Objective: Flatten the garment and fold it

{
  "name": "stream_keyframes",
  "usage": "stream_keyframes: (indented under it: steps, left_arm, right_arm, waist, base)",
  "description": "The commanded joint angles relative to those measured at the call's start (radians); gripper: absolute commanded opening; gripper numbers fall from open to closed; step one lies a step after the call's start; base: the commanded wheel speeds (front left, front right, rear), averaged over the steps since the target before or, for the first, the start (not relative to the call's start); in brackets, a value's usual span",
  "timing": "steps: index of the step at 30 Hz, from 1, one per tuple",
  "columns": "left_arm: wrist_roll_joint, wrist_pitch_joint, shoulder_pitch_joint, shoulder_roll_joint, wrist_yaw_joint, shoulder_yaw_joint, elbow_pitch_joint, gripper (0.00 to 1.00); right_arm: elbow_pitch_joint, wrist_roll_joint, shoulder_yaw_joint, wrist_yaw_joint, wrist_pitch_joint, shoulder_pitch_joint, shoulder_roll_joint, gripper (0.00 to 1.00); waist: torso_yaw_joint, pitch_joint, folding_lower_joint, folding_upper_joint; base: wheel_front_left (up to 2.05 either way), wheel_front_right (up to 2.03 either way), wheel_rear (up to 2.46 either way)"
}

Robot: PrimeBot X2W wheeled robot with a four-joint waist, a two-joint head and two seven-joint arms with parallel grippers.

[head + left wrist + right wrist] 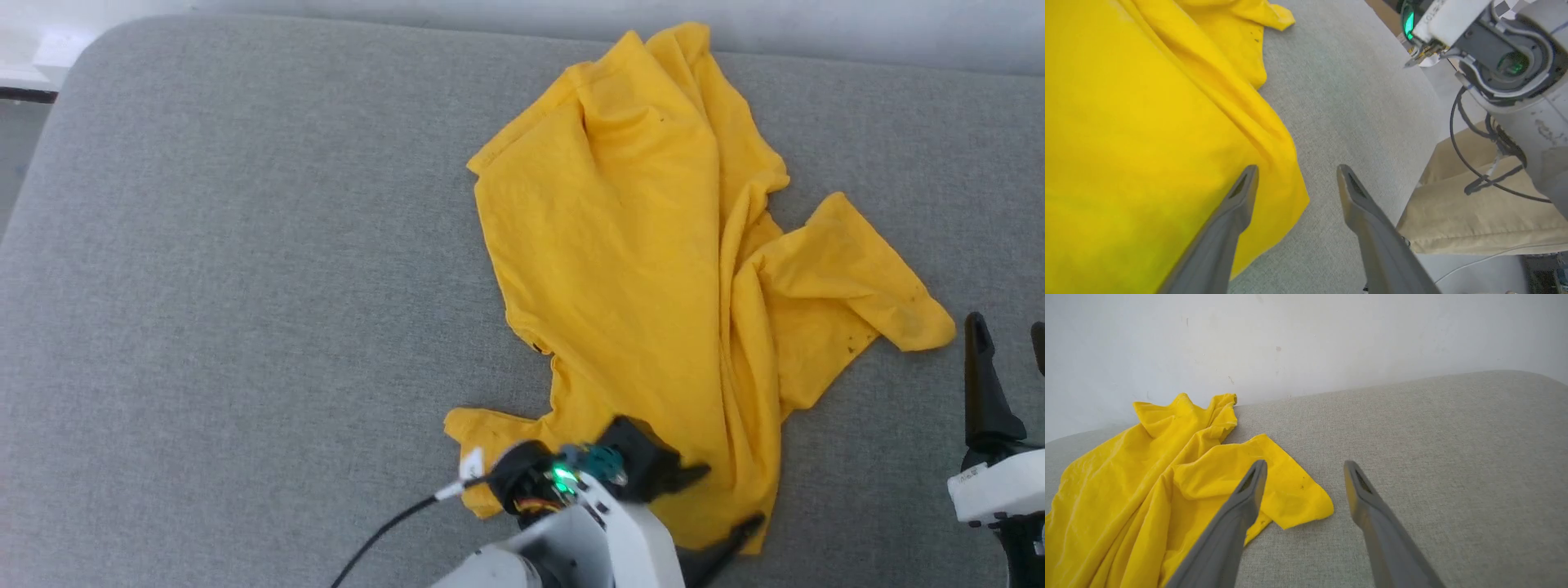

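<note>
Nearest me, my left gripper sits low at the near hem of the bright yellow thin cotton T-shirt. Its two dark fingers are spread wide and empty, one over the cloth and the other over the bare grey woven cushion; I cannot tell whether they touch down. My right gripper stands off to the right, clear of the cloth, its fingers also apart with nothing between them, pointing toward the short sleeve flopped just beyond. I judge this to be the flattening step: the shirt lies crumpled right of centre, with a long ridge of folds up its body and its far end bunched. The next move calls for moving my left gripper from the hem corner to the shirt's left edge, while my right one stays open off to the right. Wide bare cushion lies to the left for spreading, but the shirt's far end sits near the cushion's back edge and the pale wall, leaving little room there.
</note>
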Motion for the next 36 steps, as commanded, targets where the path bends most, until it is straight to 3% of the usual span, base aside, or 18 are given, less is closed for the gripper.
stream_keyframes:
  steps: [1,6,10,13,15,25,31,32,33,36]
  left_arm:
    - [-0.004,-0.01,0.003,0.002,0.008,0.014,-0.003,1.0]
    - [-0.043,-0.058,-0.003,0.049,0.074,0.162,-0.059,1.0]
    - [0.034,-0.102,-0.032,0.146,0.163,0.283,-0.065,1.0]
    - [0.07,-0.111,-0.042,0.18,0.197,0.312,-0.023,1.0]
    - [0.093,-0.114,-0.057,0.189,0.199,0.307,0.018,1.0]
    - [0.071,-0.106,-0.158,0.105,0.167,0.278,0.232,1.0]
    - [0.088,-0.073,-0.207,0.1,0.19,0.272,0.373,1.0]
    - [0.089,-0.078,-0.214,0.098,0.188,0.272,0.386,0.44]
    - [0.083,-0.084,-0.219,0.095,0.177,0.272,0.394,0.0]
    - [0.063,-0.097,-0.237,0.091,0.149,0.279,0.389,0.0]
  right_arm:
    - [0.002,-0.006,-0.003,-0.001,0.0,0.003,0.002,1.0]
    - [0.01,-0.004,0.005,-0.001,0.003,0.01,0.002,1.0]
    - [0.016,0.0,0.013,-0.001,-0.001,0.013,0.002,1.0]
    - [0.019,0.0,0.017,-0.001,-0.003,0.015,0.002,1.0]
    - [0.02,-0.002,0.021,-0.001,-0.002,0.013,0.002,1.0]
    - [-0.002,-0.023,0.025,-0.001,0.021,-0.003,0.002,1.0]
    - [-0.018,-0.025,0.018,-0.001,0.027,-0.01,0.002,1.0]
    - [-0.019,-0.024,0.017,-0.001,0.026,-0.01,0.002,1.0]
    - [-0.019,-0.023,0.015,-0.001,0.025,-0.011,0.002,1.0]
    - [-0.016,-0.018,0.007,-0.001,0.018,-0.01,0.002,1.0]
  waist:
    - [0.007,-0.009,-0.0001,0.0]
    - [0.014,-0.026,-0.0001,0.0]
    - [0.012,-0.03,-0.0001,0.0]
    - [0.011,-0.025,-0.0001,0.0]
    - [0.006,-0.02,-0.0001,0.0]
    - [-0.034,0.021,-0.0001,0.0]
    - [-0.06,0.053,-0.0001,0.0]
    - [-0.063,0.057,-0.0001,0.0]
    - [-0.066,0.059,-0.0001,0.0]
    - [-0.068,0.063,-0.0001,0.0]
  base:
    - [0.0,0.0,0.0]
    - [0.0,0.0,0.0]
    - [0.0,0.0,0.0]
    - [0.0,0.0,0.0]
    - [0.0,0.0,0.0]
    - [0.0,0.0,0.0]
    - [0.0,0.0,0.0]
    - [0.0,0.0,0.0]
    - [0.0,0.0,0.0]
    - [0.0,0.0,0.0]
